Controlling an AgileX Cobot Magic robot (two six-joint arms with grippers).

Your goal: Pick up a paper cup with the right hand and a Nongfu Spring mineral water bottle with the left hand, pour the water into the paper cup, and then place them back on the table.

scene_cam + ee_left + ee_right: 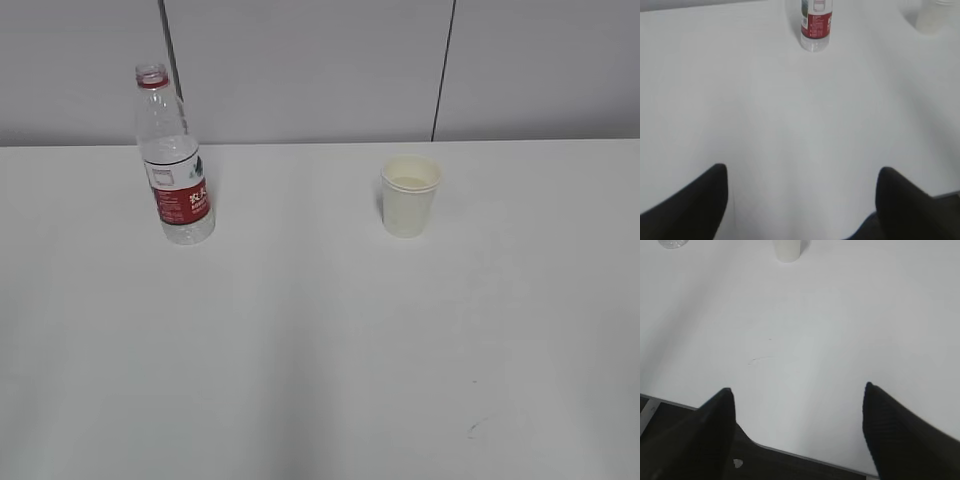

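Standing back on the table (320, 380), the Nongfu Spring mineral water bottle (174, 160) sits upright at about ten o'clock in the exterior view, cap off and red neck ring showing, while the paper cup (409, 196) stands upright at roughly one o'clock, well apart from it. Neither arm appears in that view, so the task looks to be at its very end, with bottle and cup already set back. The left hand (800, 200) shows only its two dark fingertips, spread wide with nothing between them, and the bottle lies far off at twelve o'clock from them. The right hand (797, 425) is likewise spread and empty, poised over the table's near edge, with the cup at about eleven o'clock, far ahead. The next move, as I judge it, calls for each arm to finish drawing back to rest, the left gripper closing on nothing and the bottle and cup left standing.
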